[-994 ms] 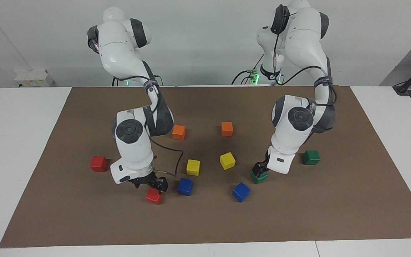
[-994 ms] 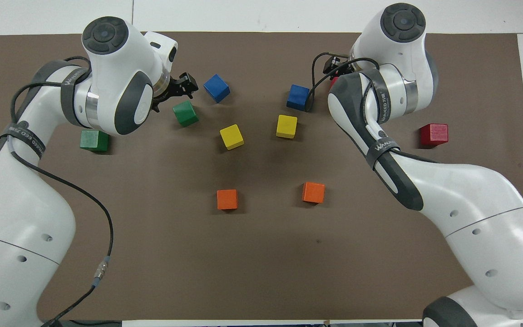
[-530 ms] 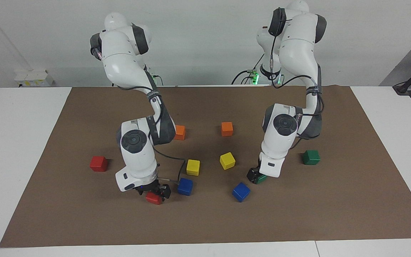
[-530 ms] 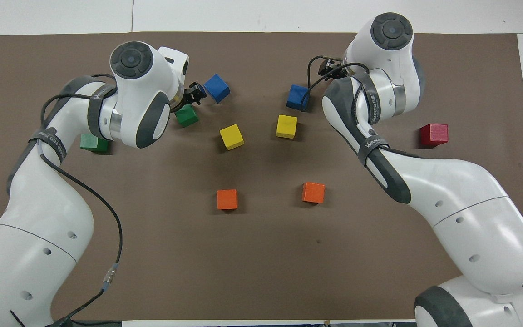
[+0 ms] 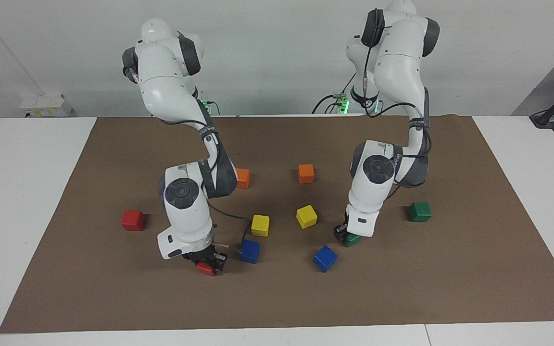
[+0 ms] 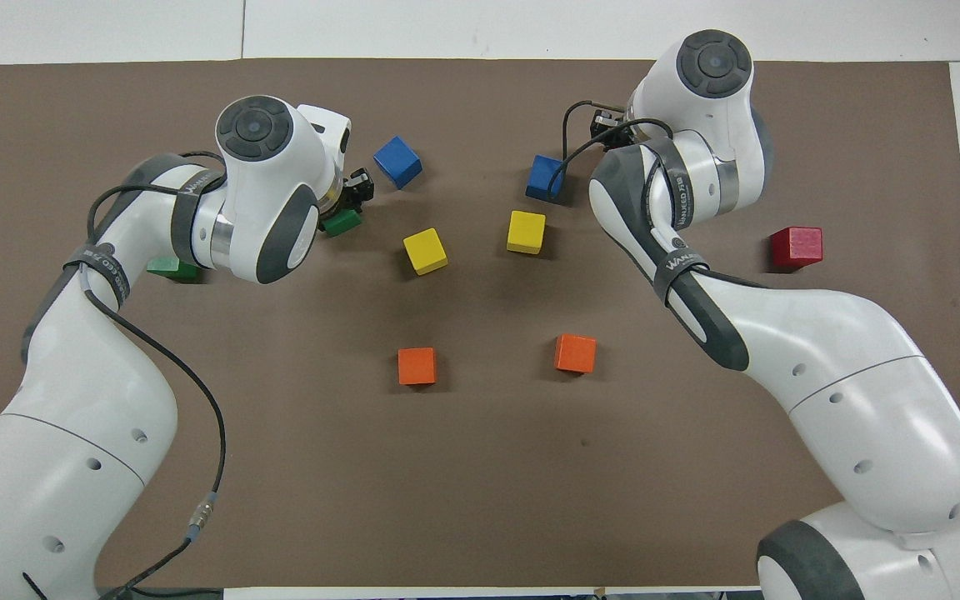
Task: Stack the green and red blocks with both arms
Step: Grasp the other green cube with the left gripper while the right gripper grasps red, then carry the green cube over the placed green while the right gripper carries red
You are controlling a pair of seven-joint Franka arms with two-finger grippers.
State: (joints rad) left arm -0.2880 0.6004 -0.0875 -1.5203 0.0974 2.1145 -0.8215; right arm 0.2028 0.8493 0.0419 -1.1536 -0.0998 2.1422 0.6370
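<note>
Both arms are low for a pickup. The left gripper (image 5: 346, 235) straddles a green block (image 5: 352, 239) near the blue cubes; the right gripper (image 5: 208, 262) straddles a red block (image 5: 205, 268). Whether either pinches, I cannot tell. The 2 spare blocks (image 5: 420, 211) (image 5: 132, 220) lie toward the table's ends, likely stack bases.

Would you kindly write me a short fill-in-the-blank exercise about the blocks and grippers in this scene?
1. The right gripper is down at a ____ block.
2. The left gripper is down at a ____ block.
3. The two cubes nearest the robots are ____.
4. No block lies on ____ block.

Missing words: red; green; orange; another
</note>
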